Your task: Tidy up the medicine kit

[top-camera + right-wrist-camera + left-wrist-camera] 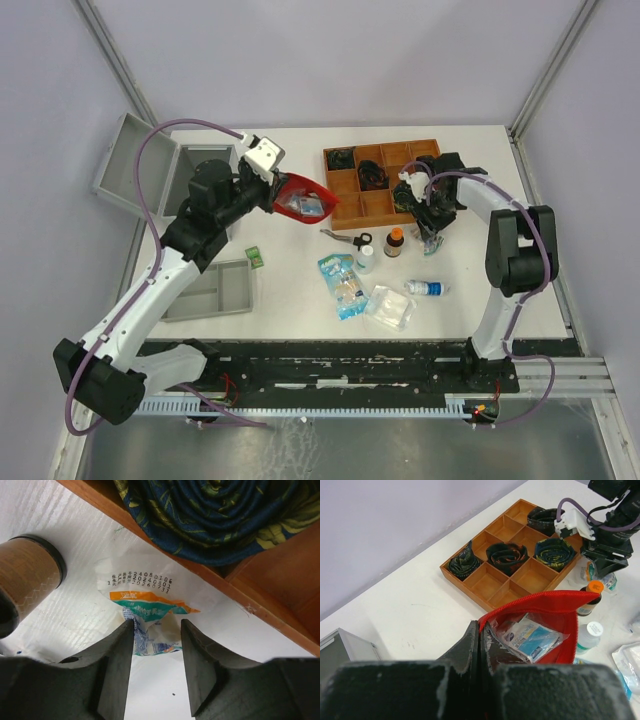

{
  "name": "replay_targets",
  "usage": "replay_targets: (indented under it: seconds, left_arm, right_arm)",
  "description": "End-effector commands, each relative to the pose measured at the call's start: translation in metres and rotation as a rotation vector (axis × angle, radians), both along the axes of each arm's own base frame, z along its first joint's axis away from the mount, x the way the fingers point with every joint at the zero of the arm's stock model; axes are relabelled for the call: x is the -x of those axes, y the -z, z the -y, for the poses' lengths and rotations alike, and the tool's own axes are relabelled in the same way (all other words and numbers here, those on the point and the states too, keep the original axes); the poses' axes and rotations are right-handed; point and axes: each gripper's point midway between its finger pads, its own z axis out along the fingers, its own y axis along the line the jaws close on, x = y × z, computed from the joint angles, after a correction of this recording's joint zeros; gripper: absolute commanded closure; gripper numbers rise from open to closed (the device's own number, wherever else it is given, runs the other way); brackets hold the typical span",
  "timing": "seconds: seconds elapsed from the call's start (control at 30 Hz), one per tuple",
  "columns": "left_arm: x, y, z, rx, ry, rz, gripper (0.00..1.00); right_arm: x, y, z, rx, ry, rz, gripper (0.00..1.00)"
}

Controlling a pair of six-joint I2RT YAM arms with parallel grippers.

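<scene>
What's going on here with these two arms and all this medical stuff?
The left gripper is clamped on the rim of an open red pouch with packets inside. The right gripper straddles a small packet beside the wooden tray; whether it grips it is unclear. The metal case sits open at the back left.

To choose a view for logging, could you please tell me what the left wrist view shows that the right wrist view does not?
Left wrist only: the red pouch, packets inside, pinched in the shut left gripper. Right wrist only: legible print on the sachet, which the open right gripper straddles. Both: the tray and its blue-yellow roll.
</scene>
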Motion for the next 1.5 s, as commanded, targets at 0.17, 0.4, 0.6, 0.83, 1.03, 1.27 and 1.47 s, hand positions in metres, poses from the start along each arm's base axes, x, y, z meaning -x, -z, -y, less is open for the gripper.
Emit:
replay_targets:
  seconds: [0.17, 0.4, 0.6, 0.83, 1.03, 1.27, 1.47]
  left_arm:
    - [0.003, -0.02, 0.005, 0.022, 0.043, 0.063, 0.97]
    - [0.005, -0.006, 0.007, 0.036, 0.052, 0.037, 0.97]
    - [0.003, 0.007, 0.013, 0.075, 0.057, -0.009, 0.97]
    - [0.002, 0.01, 0.021, 0.123, 0.075, -0.049, 0.97]
    - [-0.002, 0.011, 0.033, 0.179, 0.09, -0.112, 0.97]
    - [0.002, 0.004, 0.053, 0.258, 0.175, -0.188, 0.97]
    - [0.013, -0.001, 0.068, 0.315, 0.255, -0.217, 0.97]
  right_arm:
    - [-0.009, -0.007, -0.005, -0.027, -0.023, 0.032, 0.7]
    - [-0.002, -0.033, -0.009, -0.048, -0.025, 0.06, 0.94]
    - [0.011, -0.093, -0.013, -0.092, -0.03, 0.163, 0.98]
    - [0.048, -0.19, -0.059, -0.284, -0.149, 0.298, 0.99]
    - [0.101, -0.253, -0.142, -0.426, -0.418, 0.406, 0.99]
    - [0.143, -0.301, -0.218, -0.684, -0.631, 0.371, 0.98]
    - [0.158, -0.289, -0.261, -0.744, -0.713, 0.251, 0.97]
